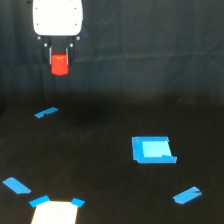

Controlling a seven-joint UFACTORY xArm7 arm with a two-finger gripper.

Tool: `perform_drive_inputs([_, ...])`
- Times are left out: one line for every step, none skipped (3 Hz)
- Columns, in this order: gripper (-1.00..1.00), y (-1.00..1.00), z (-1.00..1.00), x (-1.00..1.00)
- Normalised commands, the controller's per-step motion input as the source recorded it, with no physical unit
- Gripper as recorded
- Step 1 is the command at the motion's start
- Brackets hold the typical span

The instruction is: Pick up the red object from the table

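The red object (60, 64) is a small red-orange stubby prism. It hangs between the dark fingers of my gripper (59, 61) at the upper left of the exterior view. The gripper's white body (57, 18) sits directly above it. The gripper is shut on the red object and holds it well above the black table (110, 180). The fingers themselves are dark and hard to tell from the background.
Blue tape strips lie on the table at the left (46, 112), lower left (16, 185) and lower right (187, 195). A blue square patch (153, 149) lies right of centre. A light square patch with blue corners (55, 212) sits at the bottom edge.
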Motion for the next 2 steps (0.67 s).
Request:
perform_drive_inputs([-1.0,0.38,0.36,-0.21])
perform_drive_inputs([-1.0,0.31,0.75,-0.15])
